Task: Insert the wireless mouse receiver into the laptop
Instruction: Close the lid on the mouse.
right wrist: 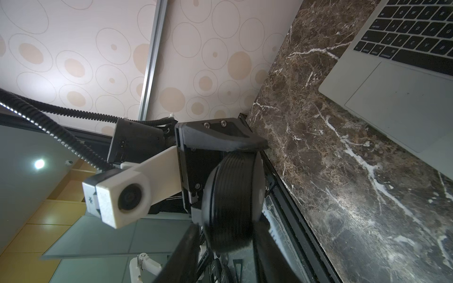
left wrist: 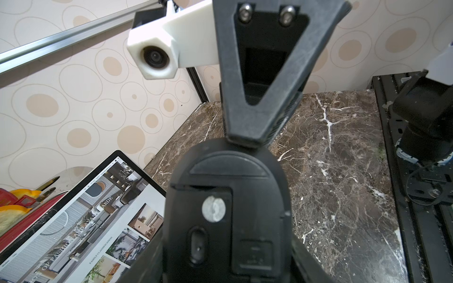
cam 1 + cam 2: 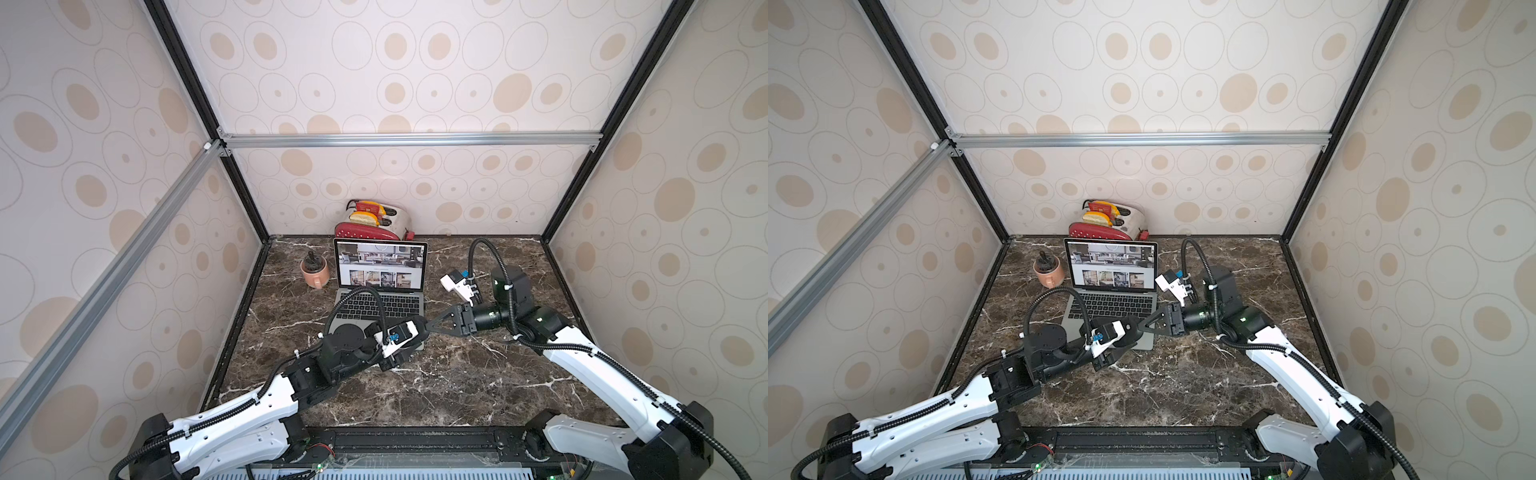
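Note:
The silver-grey laptop (image 3: pixel 409 309) (image 3: pixel 1142 309) stands open at the back middle of the marble table, its screen (image 2: pixel 85 220) lit. My left gripper (image 2: pixel 226 269) (image 3: pixel 417 328) is shut on a black wireless mouse (image 2: pixel 228 215) (image 3: pixel 1129 327), held above the laptop's front right corner with its underside toward the left wrist camera. My right gripper (image 1: pixel 225 245) (image 3: pixel 430 326) reaches in from the right and its fingers (image 2: pixel 245 122) clamp the mouse's far end (image 1: pixel 232 196). The receiver does not show by itself; a rectangular recess (image 2: pixel 255 254) marks the mouse's underside.
A red-and-white toaster (image 3: pixel 374 222) stands behind the laptop against the back wall. A pink cup (image 3: pixel 316 274) with a dark object in it sits left of the screen. Patterned walls enclose three sides, and a black rail (image 3: pixel 415 440) runs along the front edge.

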Motion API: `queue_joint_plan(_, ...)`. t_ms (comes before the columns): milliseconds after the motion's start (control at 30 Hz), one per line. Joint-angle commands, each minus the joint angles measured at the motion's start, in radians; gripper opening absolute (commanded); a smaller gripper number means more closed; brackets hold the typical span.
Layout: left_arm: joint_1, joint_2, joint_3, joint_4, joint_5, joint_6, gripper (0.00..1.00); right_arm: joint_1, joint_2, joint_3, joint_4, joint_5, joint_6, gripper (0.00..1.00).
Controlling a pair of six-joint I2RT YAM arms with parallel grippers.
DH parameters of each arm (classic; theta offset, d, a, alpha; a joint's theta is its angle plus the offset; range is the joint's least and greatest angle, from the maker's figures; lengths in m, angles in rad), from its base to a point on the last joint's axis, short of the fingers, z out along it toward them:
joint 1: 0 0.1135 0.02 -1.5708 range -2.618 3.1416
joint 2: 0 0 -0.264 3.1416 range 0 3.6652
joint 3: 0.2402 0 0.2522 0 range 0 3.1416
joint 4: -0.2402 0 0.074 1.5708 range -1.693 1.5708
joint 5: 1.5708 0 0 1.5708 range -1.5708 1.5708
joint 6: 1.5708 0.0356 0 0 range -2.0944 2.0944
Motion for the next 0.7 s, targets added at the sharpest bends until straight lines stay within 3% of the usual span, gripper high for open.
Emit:
queue_joint_plan(0,-0.001,-0.005,0.027,0.045,0.009,-0.002,0.0,-0.002,0.008,-0.016,0.076,-0.024,0.043,0.36)
queue_joint_plan(300,0.0,-0.002,0.033,0.046,0.011,0.001,0.0,0.052,0.013,0.014,-0.094,0.057,-0.089,0.31)
queue_joint_plan(667,-0.001,-0.011,0.036,0.037,0.021,0.001,0.0,0.101,0.039,-0.026,-0.077,0.122,-0.095,0.27)
